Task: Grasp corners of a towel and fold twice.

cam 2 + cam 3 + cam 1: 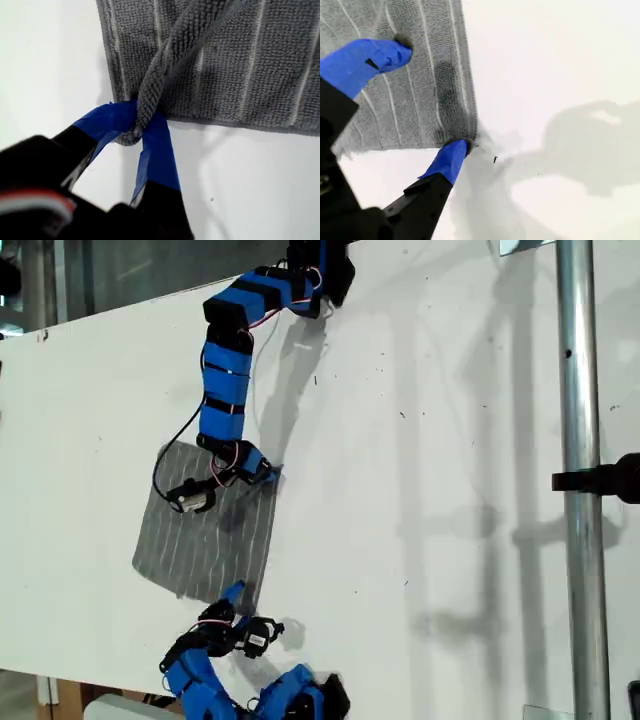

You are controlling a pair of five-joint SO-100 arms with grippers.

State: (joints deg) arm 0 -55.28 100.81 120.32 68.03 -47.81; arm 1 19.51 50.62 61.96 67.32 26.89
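The grey striped towel (210,535) lies flat on the white table (430,440), towards the exterior view's left. My first gripper (265,475) reaches down from the top of the exterior view. It is shut on the towel's corner (131,134), and a ridge of cloth rises from its fingers (157,145) across the towel (240,65). My second gripper (238,592) comes from the exterior view's bottom edge and is open (427,100). One fingertip (390,52) rests on the towel (365,115), and the other touches the near corner (470,137).
A metal pole (580,490) with a black clamp (605,480) stands at the exterior view's right. Arm shadows fall on the table to the right of the towel. The table's near edge (60,678) runs along the exterior view's bottom left.
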